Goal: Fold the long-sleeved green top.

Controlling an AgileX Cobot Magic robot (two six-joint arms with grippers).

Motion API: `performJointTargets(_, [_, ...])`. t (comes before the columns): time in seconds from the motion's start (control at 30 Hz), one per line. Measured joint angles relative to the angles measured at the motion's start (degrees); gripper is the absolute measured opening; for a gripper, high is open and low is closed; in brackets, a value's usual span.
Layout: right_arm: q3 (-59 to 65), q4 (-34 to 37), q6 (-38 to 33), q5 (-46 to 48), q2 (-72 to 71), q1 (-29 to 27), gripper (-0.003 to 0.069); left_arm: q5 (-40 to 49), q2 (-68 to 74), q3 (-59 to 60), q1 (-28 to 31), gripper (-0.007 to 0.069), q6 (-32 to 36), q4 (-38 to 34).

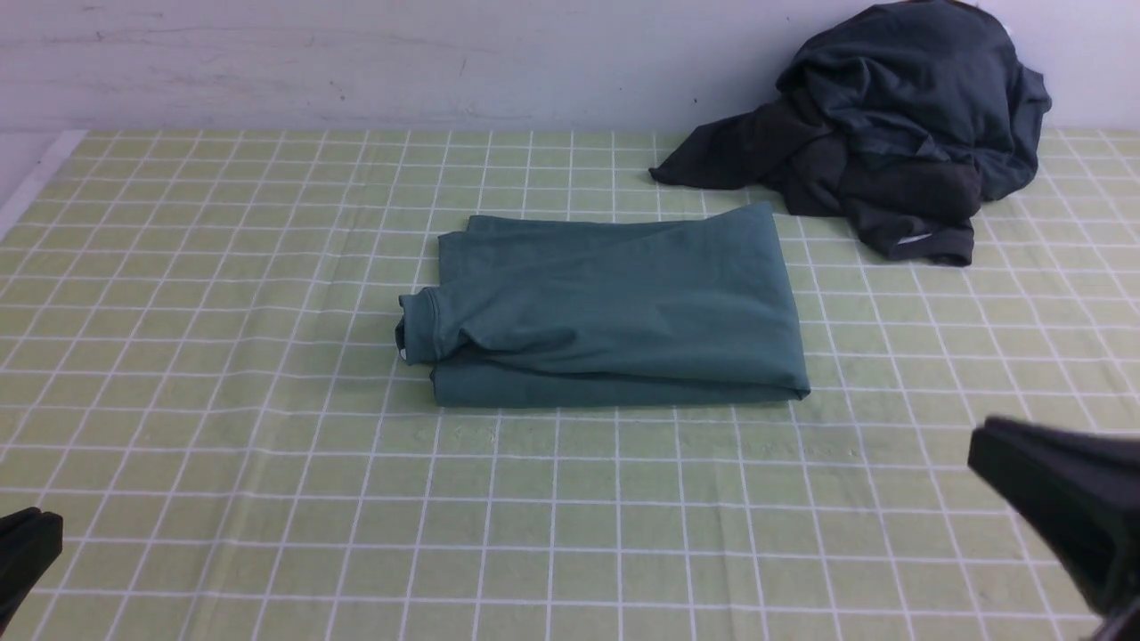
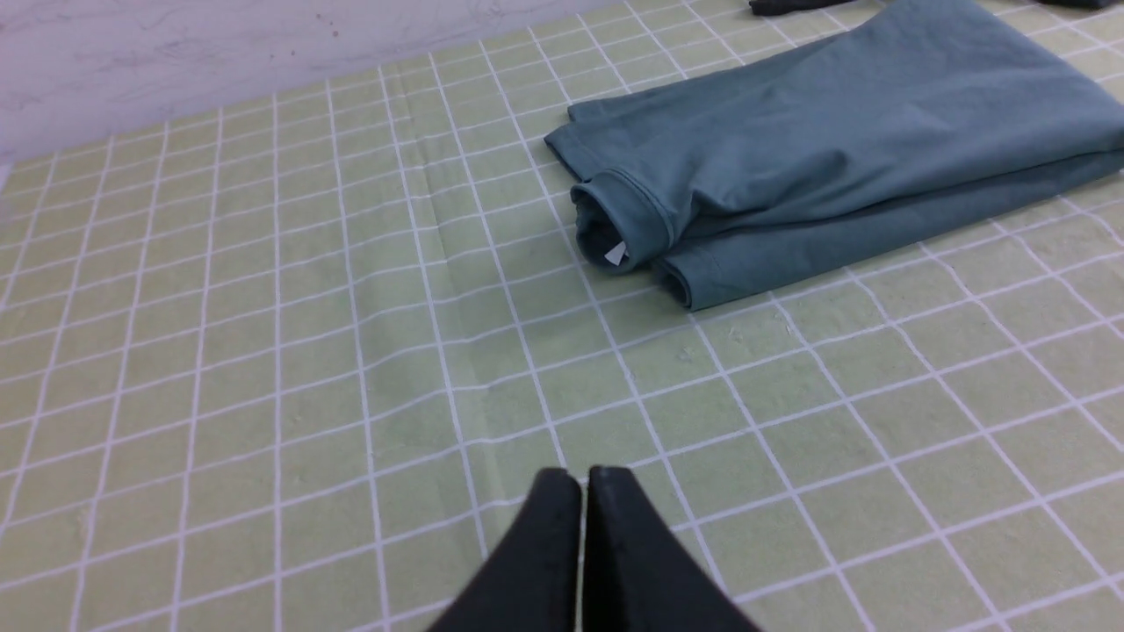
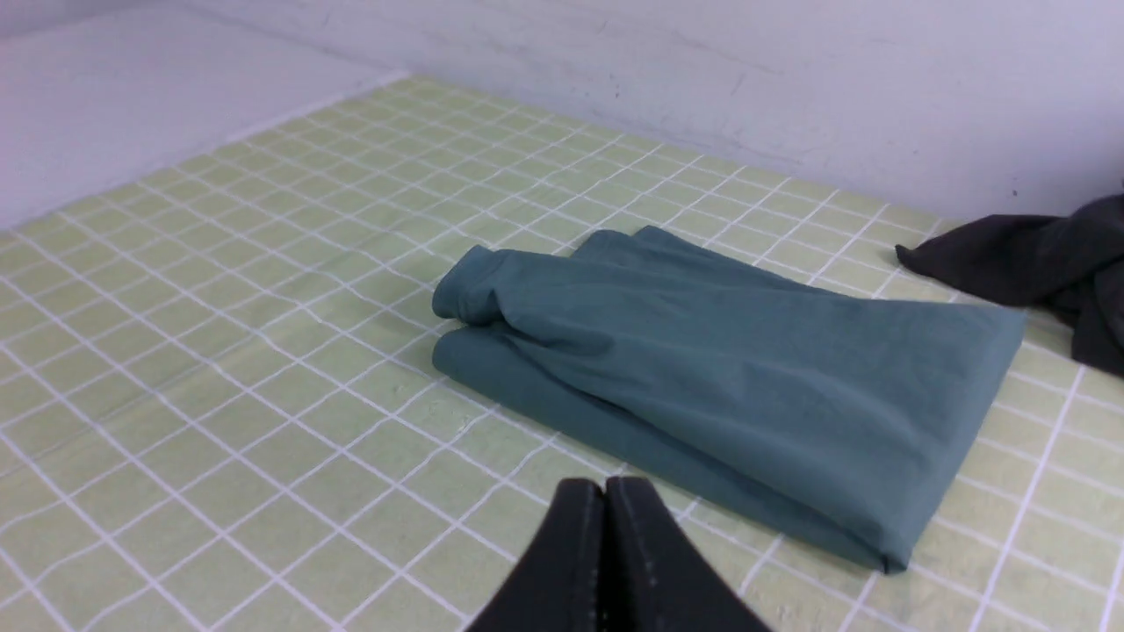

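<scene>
A pale green cloth with a white grid (image 1: 223, 374) is covering the desk and is lying mostly flat, showing faint creases. A dark charcoal-grey garment (image 1: 891, 133) is lying crumpled in a heap at the far right of the cloth, leaning against the white wall (image 1: 356, 62) behind it.

Dark garment (image 1: 891, 133) cut off above; label (image 2: 616, 254) perhaps unreadable.

The folded long-sleeved top (image 1: 614, 307) lies at the middle of the bench (image 1: 223, 427), its collar end toward the left. A crumpled garment (image 1: 891, 133) sits behind it to the right, against the wall (image 1: 356, 62). Both grippers, left (image 1: 27, 552) and right (image 1: 1060, 507), hang near the front edge, well apart from the top.
</scene>
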Motion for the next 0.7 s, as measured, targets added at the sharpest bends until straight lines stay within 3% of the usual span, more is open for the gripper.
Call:
performJointTargets(0.13, [14.24,2.87,0.18,-11.57,-6.79,0.0,-0.0014,0.0,0.0,0.0,0.0,-0.0003,0.0,0.02])
performJointTargets(0.2, [17.76,3.3,0.23,-12.01,-8.32,0.0,-0.0014,0.06,0.0,0.0,0.0,-0.0003,0.0,0.08])
performJointTargets(0.47, [19.03,3.26,0.23,6.51,-12.99,-0.24,-0.0014,0.17,0.0,0.05,-0.07,-0.0003,0.0,0.2])
performJointTargets(0.57, [19.03,-1.03,0.56,9.52,-21.84,-4.67,-0.0014,0.43,0.0,0.05,-0.07,-0.0003,0.0,0.27])
performJointTargets(0.7, [18.98,-7.36,4.71,12.35,-31.02,-14.68,-0.0014,0.59,0.0,0.05,-0.07,-0.0003,0.0,0.27])
